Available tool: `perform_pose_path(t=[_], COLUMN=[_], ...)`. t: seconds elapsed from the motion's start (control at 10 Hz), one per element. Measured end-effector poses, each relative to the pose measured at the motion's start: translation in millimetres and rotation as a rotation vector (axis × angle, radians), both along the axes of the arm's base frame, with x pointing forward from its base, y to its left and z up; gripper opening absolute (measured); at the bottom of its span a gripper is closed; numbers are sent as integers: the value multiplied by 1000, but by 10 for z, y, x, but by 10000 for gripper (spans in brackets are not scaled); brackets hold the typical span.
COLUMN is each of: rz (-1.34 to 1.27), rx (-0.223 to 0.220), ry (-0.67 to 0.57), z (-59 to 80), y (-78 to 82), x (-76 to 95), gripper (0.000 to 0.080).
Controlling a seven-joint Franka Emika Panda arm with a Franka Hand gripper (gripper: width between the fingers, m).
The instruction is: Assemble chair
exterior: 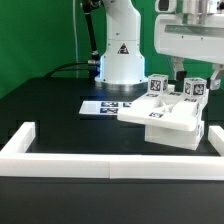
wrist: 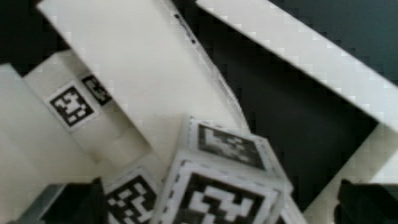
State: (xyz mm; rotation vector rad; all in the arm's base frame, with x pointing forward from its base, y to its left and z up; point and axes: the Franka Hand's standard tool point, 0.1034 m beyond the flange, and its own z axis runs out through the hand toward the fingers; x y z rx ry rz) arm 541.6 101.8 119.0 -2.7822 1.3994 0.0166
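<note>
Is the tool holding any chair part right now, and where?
Nothing looks held. The tool hangs open above the chair parts, its fingers apart and clear of the tagged posts.

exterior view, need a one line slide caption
Open gripper poised above a cluster of white tagged chair parts on the black table, inside the white border wall.

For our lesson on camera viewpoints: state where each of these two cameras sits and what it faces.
Exterior view: off the arm, across the black table; faces the white chair parts, border wall, robot base; end effector above the parts.
Wrist view: on the wrist, close on tagged chair parts; gripper fingertips visible at the bottom corners.
Shared: the tagged parts.
</note>
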Motion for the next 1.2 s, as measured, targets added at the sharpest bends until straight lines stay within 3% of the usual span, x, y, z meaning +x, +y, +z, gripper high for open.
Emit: perform_pose_path(t=[0.5, 1.2], rz=[494, 883], rx=[-4, -7], ry=[-16, -26], z=[-4, -5], y=[15, -3], x=[1, 3], gripper=[649, 649])
